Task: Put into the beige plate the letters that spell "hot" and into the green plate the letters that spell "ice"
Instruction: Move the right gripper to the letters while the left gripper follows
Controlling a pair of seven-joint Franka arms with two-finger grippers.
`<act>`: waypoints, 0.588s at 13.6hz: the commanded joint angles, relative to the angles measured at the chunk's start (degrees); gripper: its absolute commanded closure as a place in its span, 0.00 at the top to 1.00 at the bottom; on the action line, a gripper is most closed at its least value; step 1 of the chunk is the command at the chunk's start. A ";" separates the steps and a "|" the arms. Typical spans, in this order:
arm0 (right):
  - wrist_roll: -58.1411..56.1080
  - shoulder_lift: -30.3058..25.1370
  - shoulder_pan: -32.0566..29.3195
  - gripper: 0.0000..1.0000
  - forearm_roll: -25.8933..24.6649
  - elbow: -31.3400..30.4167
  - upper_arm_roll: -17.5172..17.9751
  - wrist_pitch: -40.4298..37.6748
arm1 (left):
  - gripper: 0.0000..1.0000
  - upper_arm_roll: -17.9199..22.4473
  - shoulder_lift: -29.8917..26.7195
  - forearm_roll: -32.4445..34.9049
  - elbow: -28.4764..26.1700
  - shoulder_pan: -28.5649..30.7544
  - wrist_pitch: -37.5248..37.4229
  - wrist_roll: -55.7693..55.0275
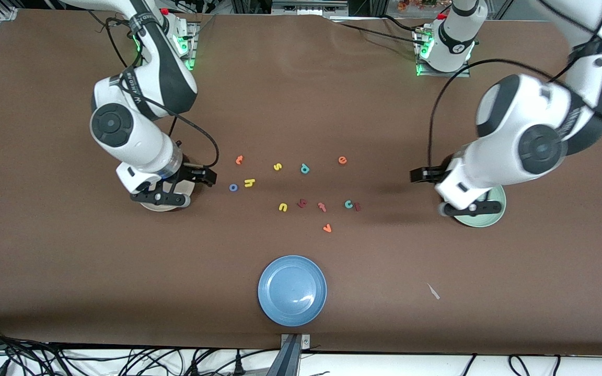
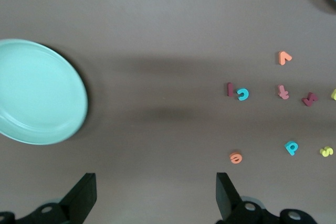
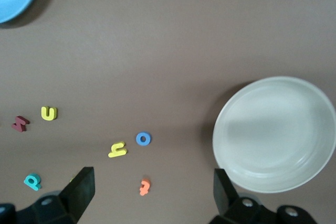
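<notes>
overall: twelve small foam letters are seen loose on the brown table (image 1: pixel 301 94), between two plates at its ends, with both arms hanging above those plates.
right gripper (image 1: pixel 161 199): held over the beige plate (image 1: pixel 161 207) at the right arm's end of the table; its fingers (image 3: pixel 79 190) are spread wide and nothing is gripped.
left gripper (image 1: pixel 469 209): held over the green plate (image 1: pixel 481 219) at the left arm's end; its fingers (image 2: pixel 81 198) are likewise spread wide and nothing is gripped.
beige plate: nothing is seen in it in the right wrist view (its near edge alone shows in the front view).
green plate: nothing is seen on the part that shows.
"hot" letters: the blue o (image 1: pixel 233 187) and yellow h (image 1: pixel 250 183) lie just beside each other, near the beige plate; the orange t (image 1: pixel 239 160) lies farther from the front camera than both.
"ice" letters: the teal c (image 1: pixel 349 204) and dark red i (image 1: pixel 357 207) are set side by side, almost touching; the orange e (image 1: pixel 342 160) lies farther from the camera, well apart from them.
other letters: a yellow s (image 1: pixel 277 167), a teal p-shaped letter (image 1: pixel 304 168), a yellow u (image 1: pixel 282 207), a dark red angular letter (image 1: pixel 301 203), a salmon-pink letter (image 1: pixel 322 207) and an orange v (image 1: pixel 326 228) are scattered mid-table.
blue plate (image 1: pixel 292 290): placed nearest the front camera, with nothing in it.
</notes>
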 commanded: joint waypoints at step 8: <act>14.28 -0.44 -0.27 1.00 0.69 -18.33 8.15 23.60 | 1.00 0.65 13.77 -0.58 0.64 -10.30 22.64 -33.20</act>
